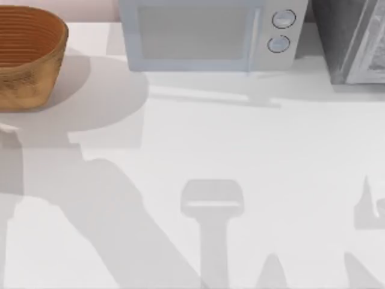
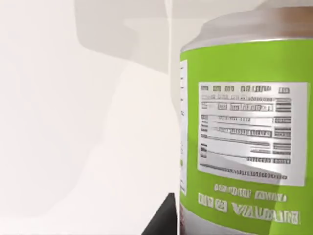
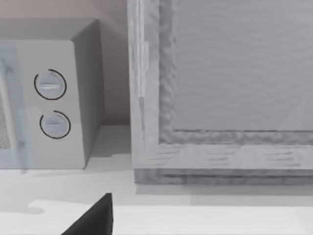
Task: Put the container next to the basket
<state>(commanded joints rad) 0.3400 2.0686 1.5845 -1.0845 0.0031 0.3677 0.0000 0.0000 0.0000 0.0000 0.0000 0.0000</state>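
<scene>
The container, a can with a green side, a white printed label and a silver top, stands upright very close in the left wrist view. A dark edge of my left gripper shows right beside its lower part; contact between them is hidden. The basket, round woven wicker with a ribbed orange-brown inside, sits at the table's far left corner in the top view. A dark piece of my right gripper shows low in the right wrist view, over the white table near the back right.
A grey-white microwave with two round dials stands at the back middle, also seen as the microwave. A grey textured block stands at the back right, close ahead as the block. Arm shadows cross the white table.
</scene>
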